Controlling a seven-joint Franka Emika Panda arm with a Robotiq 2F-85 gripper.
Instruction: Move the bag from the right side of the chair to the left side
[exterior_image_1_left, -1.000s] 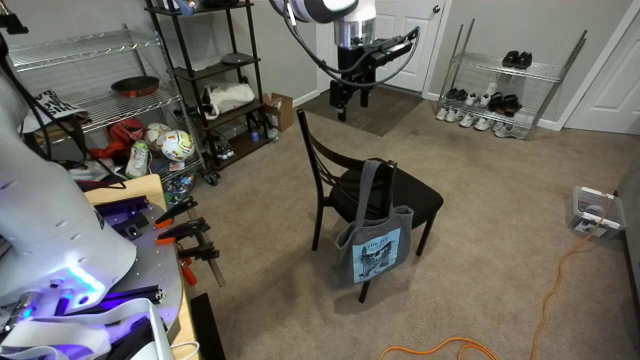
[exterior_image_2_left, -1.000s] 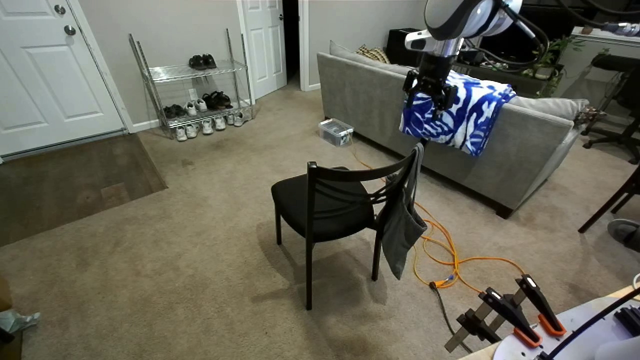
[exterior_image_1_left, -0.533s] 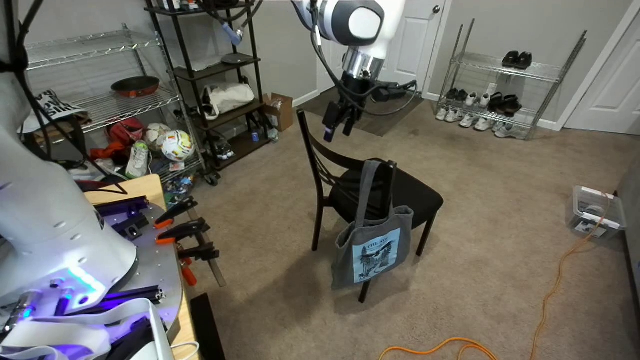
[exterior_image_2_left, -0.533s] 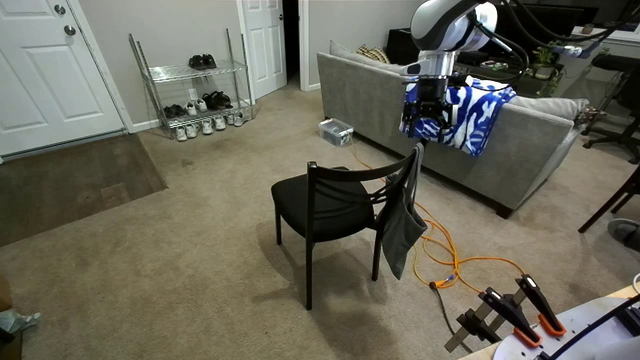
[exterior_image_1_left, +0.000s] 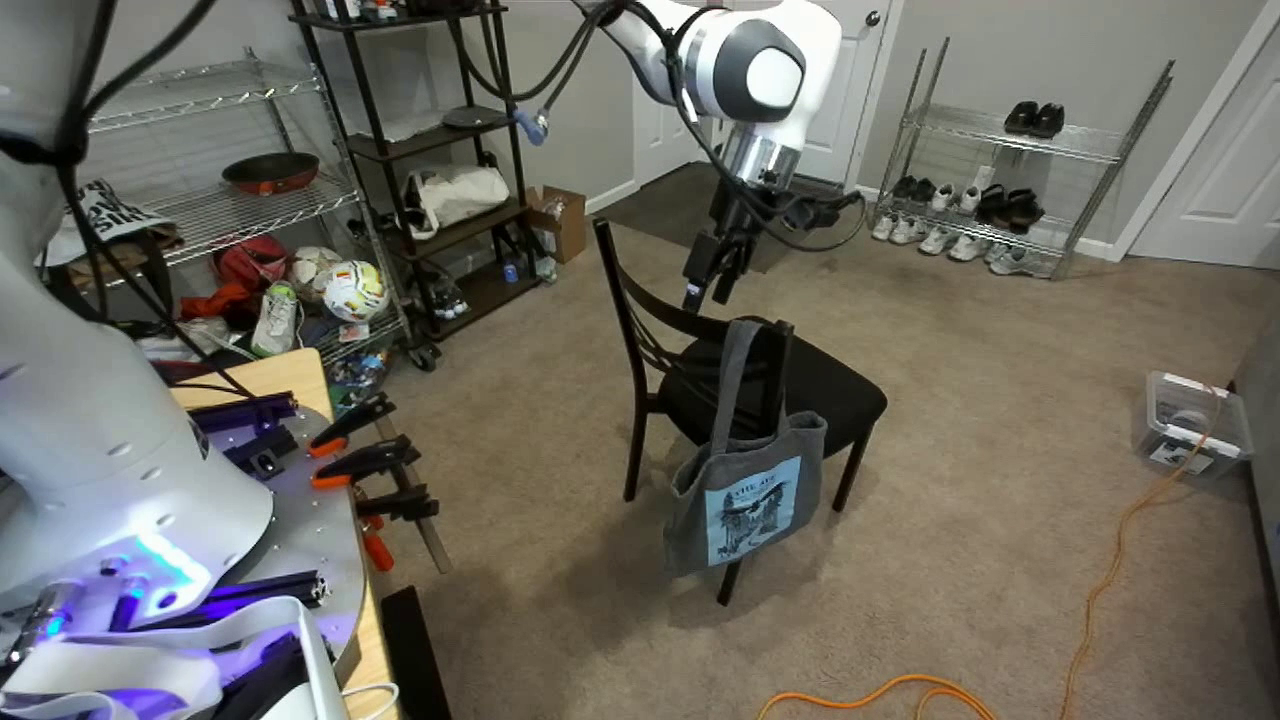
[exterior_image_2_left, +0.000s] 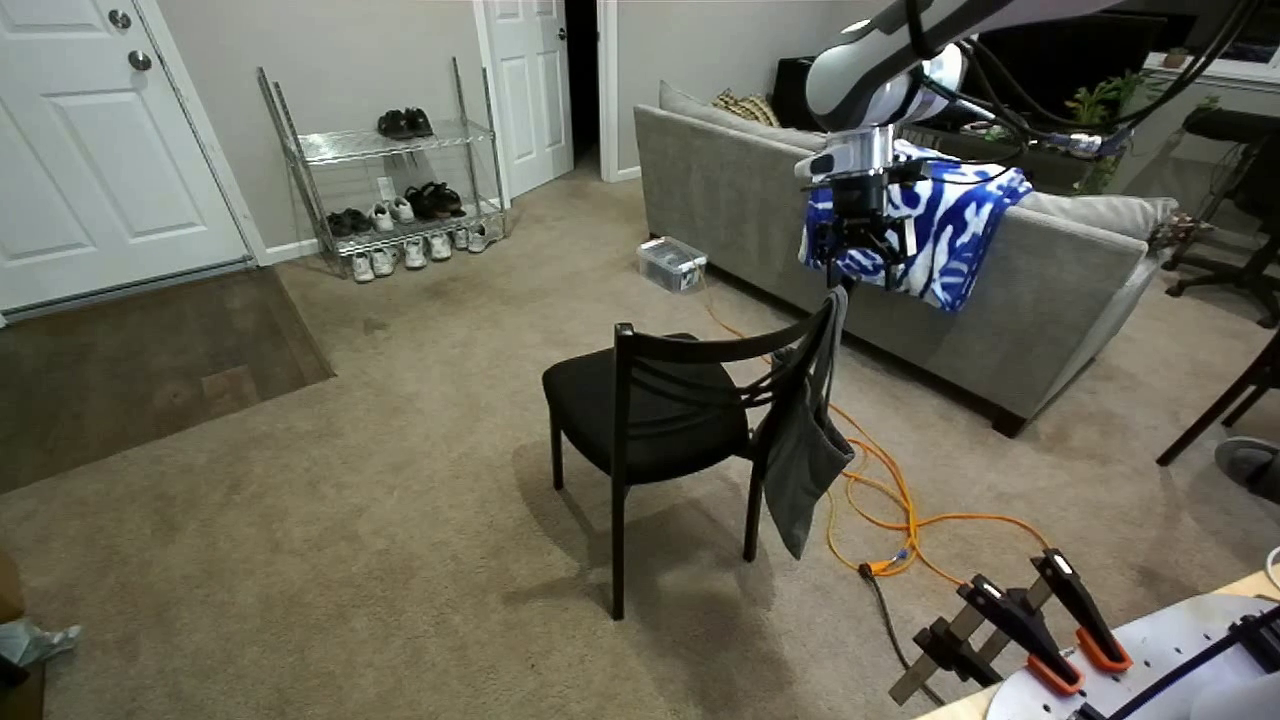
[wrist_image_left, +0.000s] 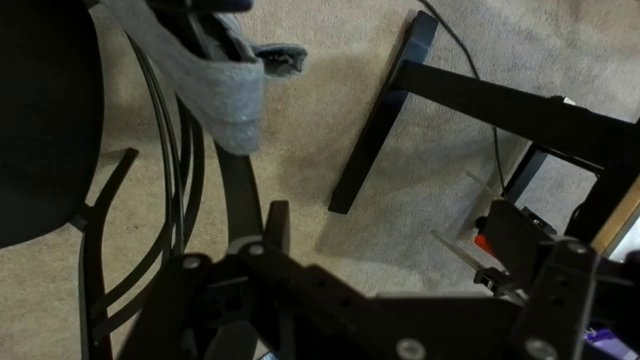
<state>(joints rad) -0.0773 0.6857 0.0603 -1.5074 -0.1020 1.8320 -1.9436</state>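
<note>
Hanging by its straps from an upright post of the chair's backrest is the blue-grey bag (exterior_image_1_left: 745, 455), its pale blue print showing in an exterior view. The black chair (exterior_image_2_left: 645, 415) stands on the carpet, and from behind its backrest the bag is on the right. My gripper (exterior_image_1_left: 708, 293) hovers near the top of the backrest, in an exterior view just above and left of the strap. In the wrist view the gripper (wrist_image_left: 395, 225) is open, carpet and a dark bar showing between its wide-spread fingers (wrist_image_left: 278, 225). The bag's strap (wrist_image_left: 227, 92) loops over the backrest at upper left, apart from the fingers.
A grey sofa (exterior_image_2_left: 730, 190) with a blue-white blanket (exterior_image_2_left: 945, 240) stands beyond the chair. An orange cord (exterior_image_2_left: 905, 500) lies on the floor beside it. Clamps (exterior_image_1_left: 365, 460) stick out from the robot's table. Dark shelving (exterior_image_1_left: 455, 215) and a shoe rack (exterior_image_1_left: 1020, 145) stand farther off.
The arm has come down and reached out, bringing the open gripper from above the chair to close by the top of its backrest. Bag and chair keep their places.
</note>
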